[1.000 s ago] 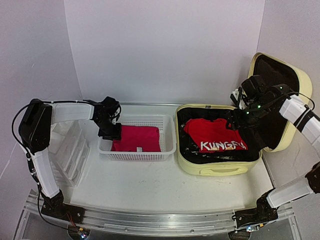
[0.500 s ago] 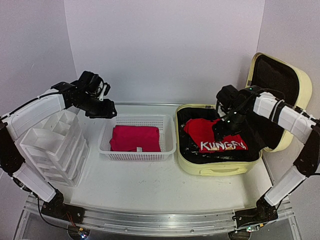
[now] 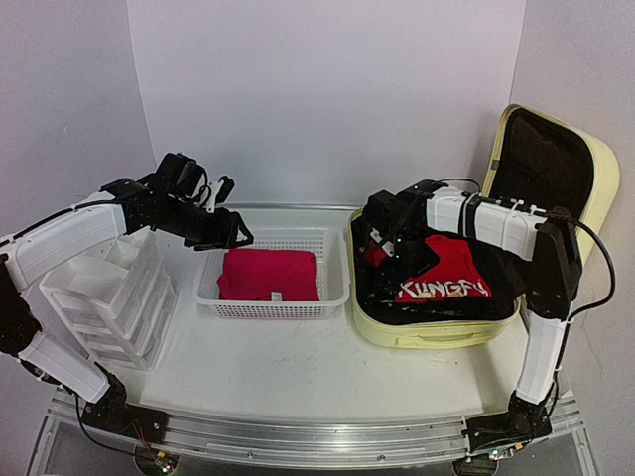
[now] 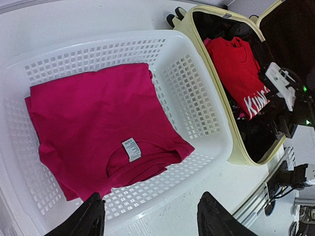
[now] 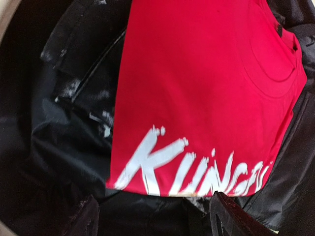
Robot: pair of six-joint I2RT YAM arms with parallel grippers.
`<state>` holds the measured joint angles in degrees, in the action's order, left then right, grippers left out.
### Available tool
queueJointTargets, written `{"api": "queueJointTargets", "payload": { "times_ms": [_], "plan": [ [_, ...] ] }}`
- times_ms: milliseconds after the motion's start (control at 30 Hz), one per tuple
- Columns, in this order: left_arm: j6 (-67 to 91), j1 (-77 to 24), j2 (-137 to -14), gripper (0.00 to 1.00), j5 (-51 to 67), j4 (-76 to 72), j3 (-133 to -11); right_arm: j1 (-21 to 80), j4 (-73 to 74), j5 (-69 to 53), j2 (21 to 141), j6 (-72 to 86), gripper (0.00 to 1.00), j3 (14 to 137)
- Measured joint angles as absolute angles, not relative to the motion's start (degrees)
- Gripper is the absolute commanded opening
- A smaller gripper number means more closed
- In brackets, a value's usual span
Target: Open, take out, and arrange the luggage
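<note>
- Nearest me lies bare white table (image 3: pixel 298 367), with nothing on it between the arms' bases and the things further back.
- A white plastic drawer unit (image 3: pixel 109 297) stands out to the left, beside and lower than the left gripper (image 3: pixel 234 240), under that arm's forearm.
- The left gripper's (image 4: pixel 152 216) jaws are released and partly open with nothing between them. They hang above the left rim of a white mesh basket (image 3: pixel 332 273), apart from it.
- Below and ahead of those jaws a folded magenta shirt (image 4: pixel 93 123) lies flat in the basket, its neck label up.
- The basket's right wall stands just beside the luggage (image 3: pixel 437 335), so it lies between the two grippers.
- The luggage lies flat on the right of the table, shell open upward. Its lid (image 3: pixel 590 169) stands raised on the right, black lining facing left.
- Its long axis seems to run from the near edge toward the back wall; small black wheels (image 4: pixel 173 17) show at the far left corner.
- The right gripper (image 3: pixel 382 243) is down inside the shell in its near left part, its arm reaching across the open luggage.
- Its (image 5: pixel 157 216) jaws are also released and empty.
- Straight ahead of them lies a red T-shirt (image 5: pixel 206 88) with white lettering, ringed by crumpled black lining (image 5: pixel 74 128). I cannot tell whether the fingers touch it.
</note>
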<state>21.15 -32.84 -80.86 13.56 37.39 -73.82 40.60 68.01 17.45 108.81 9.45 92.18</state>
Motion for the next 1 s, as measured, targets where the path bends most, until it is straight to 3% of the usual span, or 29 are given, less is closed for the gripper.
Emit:
{"api": "queueJointTargets", "payload": {
  "times_ms": [400, 533, 1000],
  "plan": [
    [22.06, -34.24, -80.86, 0.65, 15.94, 35.46, -73.28, 40.71, 68.07, 19.03, 115.28, 8.73, 0.75, 94.87],
    [22.04, -34.24, -80.86, 0.65, 16.34, 35.42, -73.28, 40.93, 68.07, 19.9, 115.96, 8.32, 0.7, 94.87],
    [22.15, -34.24, -80.95, 0.65, 16.91, 35.35, -73.28, 40.97, 68.05, 26.89, 116.36, 6.68, 0.28, 94.87]
  ]
}}
